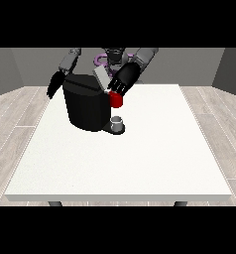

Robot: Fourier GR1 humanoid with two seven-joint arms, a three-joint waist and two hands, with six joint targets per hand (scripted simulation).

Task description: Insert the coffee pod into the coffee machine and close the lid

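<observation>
The black hand at the view's right (pixel 124 80) hangs over the top front of the boxy black coffee machine (pixel 86 106), fingers curled down beside the raised grey lid (pixel 101 77) and a red thing at the machine (pixel 116 99); whether they hold anything, I cannot tell. A small grey cup-shaped thing (pixel 117 121) sits on the machine's base. The hand at the view's left (pixel 54 85) hangs relaxed at the back left corner of the large white table (pixel 120 163).

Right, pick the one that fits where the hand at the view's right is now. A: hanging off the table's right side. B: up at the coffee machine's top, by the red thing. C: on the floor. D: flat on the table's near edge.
B: the hand at the view's right is at the top of the black coffee machine, just above the red thing at the machine.
</observation>
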